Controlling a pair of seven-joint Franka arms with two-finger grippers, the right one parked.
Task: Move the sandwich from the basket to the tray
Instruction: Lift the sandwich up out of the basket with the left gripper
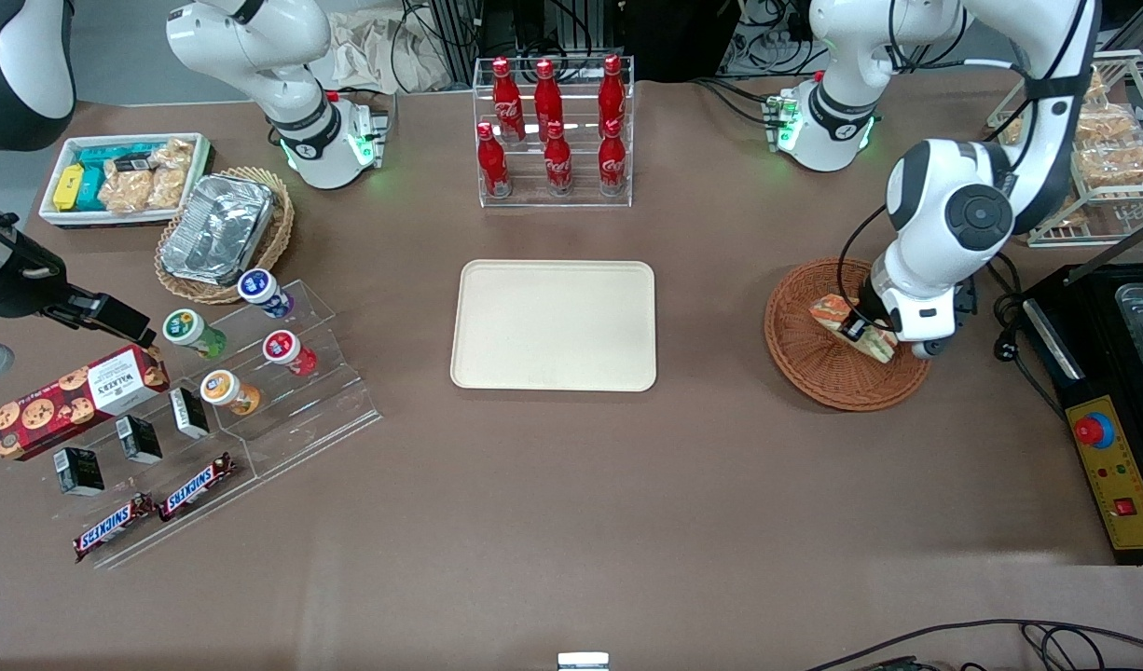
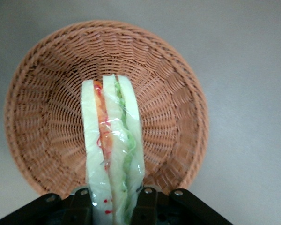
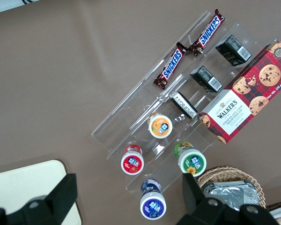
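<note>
The sandwich (image 1: pixel 840 319), a white-bread wedge with orange-red and green filling in clear wrap, is over the reddish-brown wicker basket (image 1: pixel 819 373) toward the working arm's end of the table. My left gripper (image 1: pixel 870 337) is raised over the basket and shut on the sandwich. In the left wrist view the sandwich (image 2: pixel 113 140) stands on edge between the two fingers (image 2: pixel 146 202), over the basket's woven bottom (image 2: pixel 47 117). The cream tray (image 1: pixel 553 324) lies empty at the table's middle, beside the basket.
A clear rack of red cola bottles (image 1: pixel 553 130) stands farther from the camera than the tray. A black control box with a red button (image 1: pixel 1108 457) and a wire snack rack (image 1: pixel 1108 149) flank the basket. A foil container (image 1: pixel 219 228) and snack stands sit toward the parked arm's end.
</note>
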